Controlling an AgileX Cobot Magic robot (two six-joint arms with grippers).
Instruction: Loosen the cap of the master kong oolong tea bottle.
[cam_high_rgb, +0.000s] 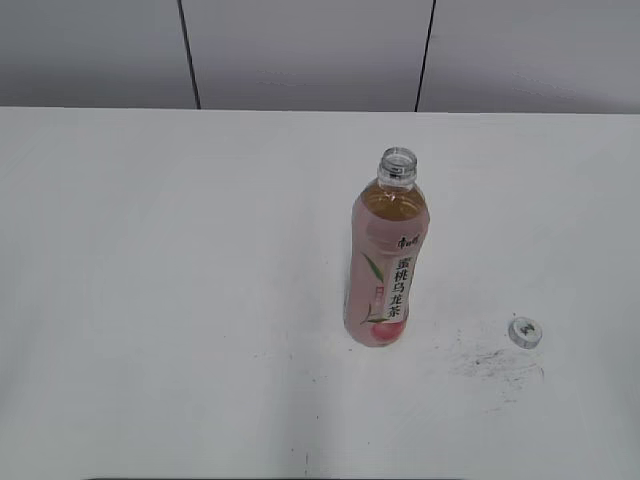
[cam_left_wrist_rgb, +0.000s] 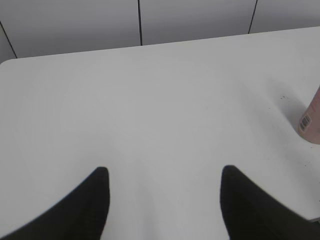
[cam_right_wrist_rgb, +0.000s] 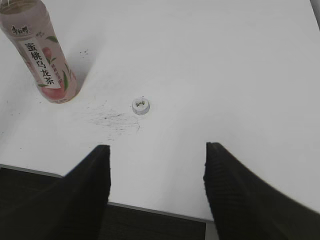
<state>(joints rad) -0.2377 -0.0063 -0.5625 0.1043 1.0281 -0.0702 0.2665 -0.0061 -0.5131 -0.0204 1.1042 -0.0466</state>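
Observation:
The master kong oolong tea bottle (cam_high_rgb: 387, 262) stands upright on the white table, its neck open with no cap on it. It also shows in the right wrist view (cam_right_wrist_rgb: 41, 55) and, as a sliver of label, in the left wrist view (cam_left_wrist_rgb: 311, 119). The cap (cam_high_rgb: 524, 332) lies on the table to the bottle's right; the right wrist view shows it too (cam_right_wrist_rgb: 141, 105). My left gripper (cam_left_wrist_rgb: 165, 172) is open and empty over bare table, left of the bottle. My right gripper (cam_right_wrist_rgb: 156, 150) is open and empty near the table's front edge, short of the cap. Neither gripper shows in the exterior view.
Dark scuff marks (cam_high_rgb: 490, 362) lie on the table between bottle and cap. The table's front edge (cam_right_wrist_rgb: 150, 210) runs just under my right gripper. A grey panelled wall (cam_high_rgb: 300, 50) stands behind the table.

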